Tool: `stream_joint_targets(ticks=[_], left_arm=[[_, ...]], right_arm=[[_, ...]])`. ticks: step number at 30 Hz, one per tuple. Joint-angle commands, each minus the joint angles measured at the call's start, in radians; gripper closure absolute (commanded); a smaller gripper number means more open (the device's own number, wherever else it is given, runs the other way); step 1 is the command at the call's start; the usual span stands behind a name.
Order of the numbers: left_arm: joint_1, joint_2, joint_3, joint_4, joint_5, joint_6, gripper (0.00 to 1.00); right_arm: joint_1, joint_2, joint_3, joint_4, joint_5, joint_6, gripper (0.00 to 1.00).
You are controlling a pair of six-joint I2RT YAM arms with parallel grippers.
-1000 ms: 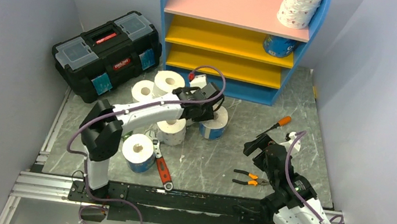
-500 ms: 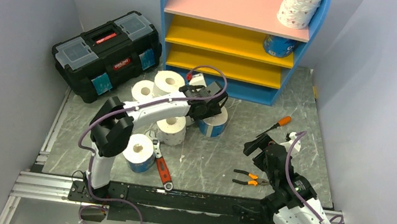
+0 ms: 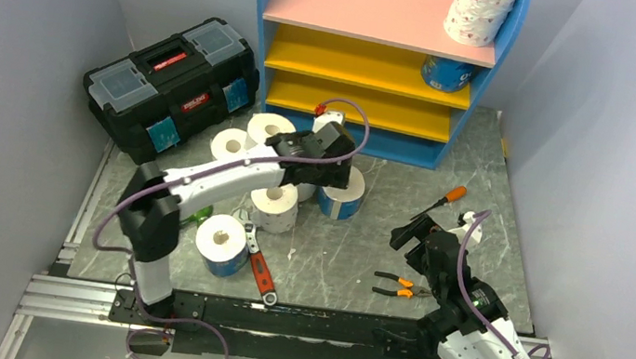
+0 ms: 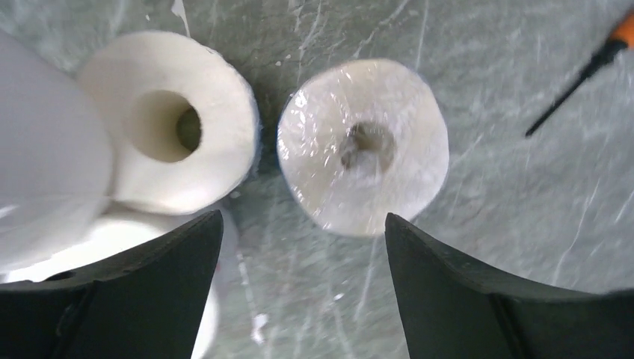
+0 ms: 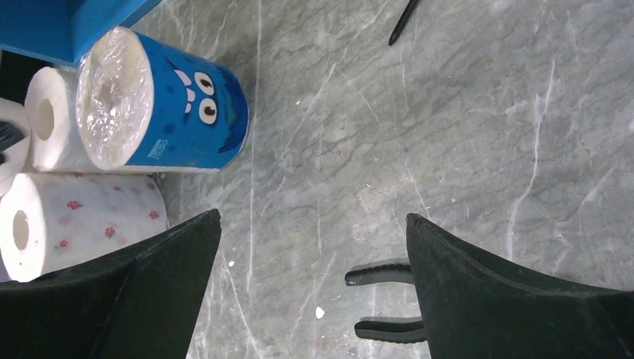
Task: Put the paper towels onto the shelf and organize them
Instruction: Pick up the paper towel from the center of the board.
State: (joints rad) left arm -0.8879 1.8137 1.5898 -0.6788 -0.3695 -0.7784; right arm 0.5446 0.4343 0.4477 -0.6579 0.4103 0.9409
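Film-wrapped white cylindrical paper-towel roll (image 4: 363, 146) standing on end beneath the wide-parted left gripper (image 4: 303, 218): probably light, squashy, slippery, so pinch gently across its sides; right gripper (image 5: 313, 217) likewise apart.

The shelf (image 3: 264, 3) stood at the far side. A pink-dotted roll (image 3: 481, 10) sat at the right end of its pink top board, with a blue-wrapped roll (image 3: 447, 73) on the yellow board below. The left gripper (image 3: 334, 174) hung over the floor rolls (image 3: 275, 206), right of the black toolbox (image 3: 172, 89). The right gripper (image 3: 410, 235) was just beyond the pliers (image 3: 398, 287).
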Motion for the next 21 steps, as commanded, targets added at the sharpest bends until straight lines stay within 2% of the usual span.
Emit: stream_joint_targets(ticks=[1,3,6,10,15,18,21], left_arm=[[0.001,-0.161,-0.099,0.109,0.076,0.420,0.16],[0.002,-0.199,-0.145,0.138,0.106,0.504,0.21],[0.008,-0.266,-0.200,0.146,0.119,0.520,0.21],[0.010,-0.357,-0.282,0.170,0.142,0.460,0.22],[0.010,-0.522,-0.424,0.212,0.132,0.372,0.23],[0.011,-0.631,-0.523,0.235,0.108,0.313,0.23],[0.011,-0.703,-0.601,0.293,0.116,0.294,0.22]], right_arm=[[0.000,-0.001,0.007,0.028,-0.003,-0.025,0.04],[0.000,0.001,0.001,0.040,-0.012,-0.029,0.05],[0.000,0.016,-0.005,0.081,-0.045,-0.048,0.05],[-0.001,0.122,0.038,0.174,-0.117,-0.090,0.05],[0.001,0.392,0.186,0.240,-0.219,-0.134,0.05],[0.002,0.497,0.260,0.251,-0.218,-0.100,0.06],[0.002,0.543,0.257,0.319,-0.206,-0.042,0.06]])
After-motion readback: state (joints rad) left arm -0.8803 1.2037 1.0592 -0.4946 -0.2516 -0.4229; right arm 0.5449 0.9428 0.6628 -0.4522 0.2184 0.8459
